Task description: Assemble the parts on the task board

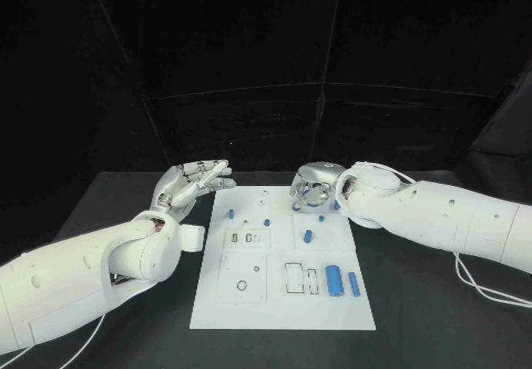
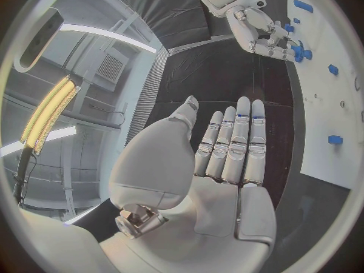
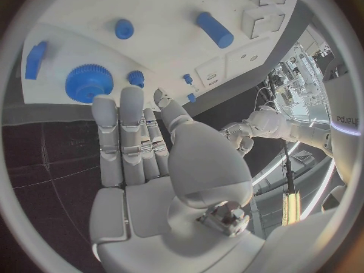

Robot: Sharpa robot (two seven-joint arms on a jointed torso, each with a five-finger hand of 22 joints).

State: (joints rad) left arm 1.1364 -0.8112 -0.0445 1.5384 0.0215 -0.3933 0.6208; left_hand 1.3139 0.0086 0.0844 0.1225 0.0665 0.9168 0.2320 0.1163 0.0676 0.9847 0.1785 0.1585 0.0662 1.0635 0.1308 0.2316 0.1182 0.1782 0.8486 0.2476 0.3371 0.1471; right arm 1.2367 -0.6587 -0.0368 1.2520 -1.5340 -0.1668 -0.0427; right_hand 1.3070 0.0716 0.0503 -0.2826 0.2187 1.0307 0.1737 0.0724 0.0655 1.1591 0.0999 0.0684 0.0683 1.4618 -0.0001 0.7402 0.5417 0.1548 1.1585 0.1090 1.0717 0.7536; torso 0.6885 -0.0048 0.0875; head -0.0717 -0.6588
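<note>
The white task board (image 1: 277, 307) lies mid-table. On its near right stand a thick blue cylinder (image 1: 333, 278) and a thinner blue rod (image 1: 354, 284), with small blue pieces (image 1: 307, 235) further back. My right hand (image 1: 314, 187) hovers over the board's far end with fingers straight and nothing in them. A large blue gear (image 3: 88, 82) and a small gear (image 3: 136, 77) sit on the board just beyond its fingertips (image 3: 130, 94). My left hand (image 1: 197, 183) is raised off the board's far left corner, flat and empty (image 2: 227, 158).
Black table (image 1: 443, 323) surrounds the board on all sides. The board carries rectangular recesses (image 1: 296, 278) and an oval hole (image 1: 242, 285) in its near half. A white cable (image 1: 488, 292) trails on the table by my right arm.
</note>
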